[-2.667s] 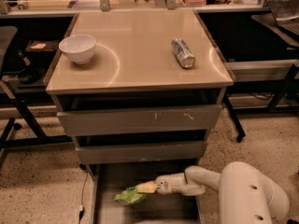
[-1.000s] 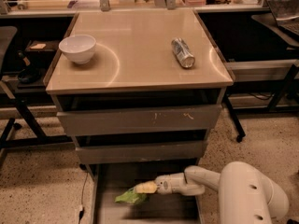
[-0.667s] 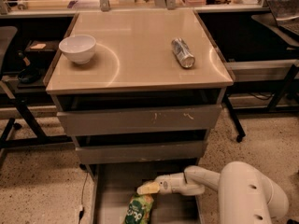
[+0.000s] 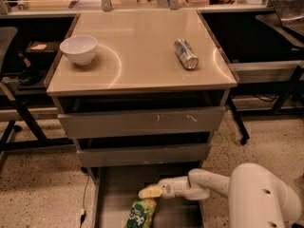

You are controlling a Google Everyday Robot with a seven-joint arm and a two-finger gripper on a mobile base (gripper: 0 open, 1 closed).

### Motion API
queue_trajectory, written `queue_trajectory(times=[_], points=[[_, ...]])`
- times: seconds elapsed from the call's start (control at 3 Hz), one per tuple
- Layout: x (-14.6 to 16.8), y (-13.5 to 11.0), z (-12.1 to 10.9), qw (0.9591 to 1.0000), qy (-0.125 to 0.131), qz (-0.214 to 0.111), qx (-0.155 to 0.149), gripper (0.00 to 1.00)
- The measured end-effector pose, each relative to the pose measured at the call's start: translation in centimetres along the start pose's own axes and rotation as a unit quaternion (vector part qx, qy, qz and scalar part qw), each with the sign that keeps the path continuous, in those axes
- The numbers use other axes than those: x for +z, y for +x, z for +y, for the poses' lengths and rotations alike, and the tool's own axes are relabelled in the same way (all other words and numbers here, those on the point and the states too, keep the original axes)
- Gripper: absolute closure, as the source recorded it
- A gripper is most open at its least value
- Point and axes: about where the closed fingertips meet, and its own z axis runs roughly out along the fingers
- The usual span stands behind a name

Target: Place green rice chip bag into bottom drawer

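Camera view | gripper (image 4: 150, 192) low over bottom drawer (image 4: 113, 194) | opening: cannot tell; grips nothing | green rice chip bag (image 4: 141, 213) lies just below on the drawer floor

White rounded lettering shows on the green rice chip bag (image 4: 141, 214) (it lies in the bottom drawer (image 4: 112, 194)), but no word can be read. The silver can (image 4: 185, 54), far above the bag, shows nothing legible. The gripper (image 4: 151, 192) hangs just above the bag.

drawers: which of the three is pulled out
The bottom drawer: its grey floor shows, with the green rice chip bag lying in it and the gripper just above the bag. The two upper drawers show only fronts.
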Motion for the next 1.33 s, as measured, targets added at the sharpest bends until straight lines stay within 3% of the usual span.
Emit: queue_trajectory(times=[0.33,0.67,1.0,1.33], points=[[-2.3,-1.4,3.0,0.9980,0.046,-0.041,-0.011,0.00],[-7.3,-2.9,7.2,0.9881,0.117,-0.098,-0.024,0.00],[-12.5,-3.5,12.0,0.9693,0.196,-0.146,-0.026,0.00],[-14.8,-0.2,12.3,0.9580,0.245,-0.149,-0.009,0.00]])
